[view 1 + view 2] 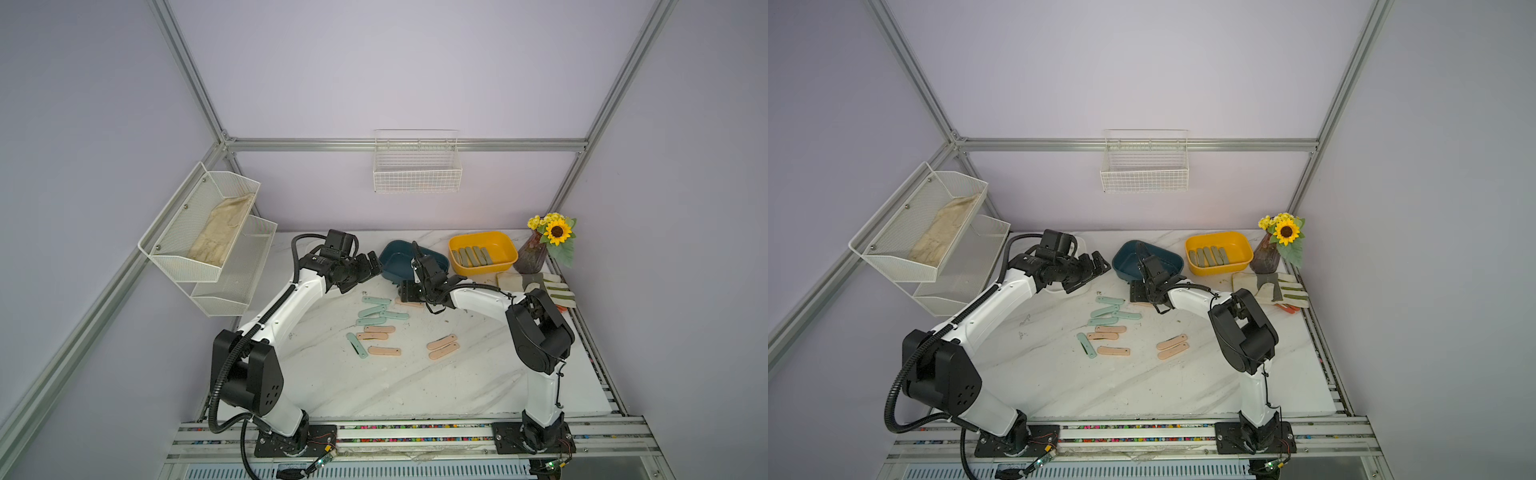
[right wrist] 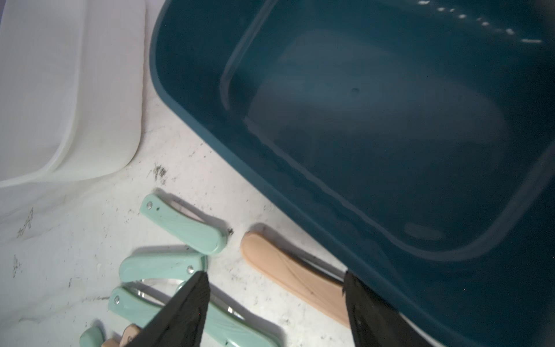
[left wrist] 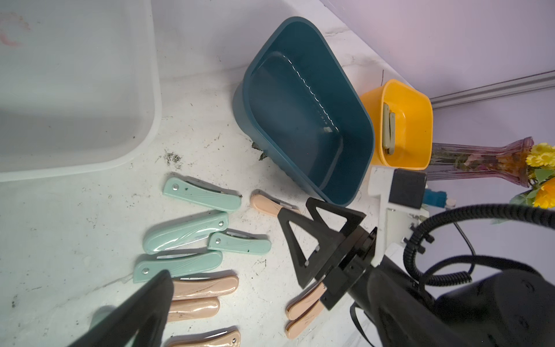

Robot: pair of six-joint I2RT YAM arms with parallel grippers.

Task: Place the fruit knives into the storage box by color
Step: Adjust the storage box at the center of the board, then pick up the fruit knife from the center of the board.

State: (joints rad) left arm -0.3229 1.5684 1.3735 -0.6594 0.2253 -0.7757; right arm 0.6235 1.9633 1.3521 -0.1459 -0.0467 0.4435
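Lilac walls and an aluminium frame enclose a marble-patterned worktop (image 1: 374, 386), which is marked with dark specks and scuffs.

Task progress is judged at roughly one third. The olive grey-green knives (image 1: 471, 256), about five, are laid side by side in the yellow box (image 1: 504, 248). The blue box (image 1: 395, 259) and the white box (image 3: 75, 90) are seen to be empty. Five mint green knives (image 1: 376, 309) lie loose at mid-worktop, and just beside them lies a group of three peach knives (image 1: 384, 351). A pair of peach knives (image 1: 444, 346) is set well apart towards the right arm. One further peach knife (image 2: 288, 276) lies beside the wall of the blue box.

The right gripper (image 2: 276, 275) is held low over that knife, its fingers apart on either side of it; no grip is seen. The left gripper (image 1: 371, 266) is poised near the white box with its fingers fully spread and nothing is held.

Eleven knives are therefore counted as unsorted.

A striped glove (image 1: 540, 286) and a flower vase (image 1: 534, 253) are noted at the far right corner. A wire basket (image 1: 417, 166) and a mesh shelf (image 1: 199, 224) are fixed to the walls.
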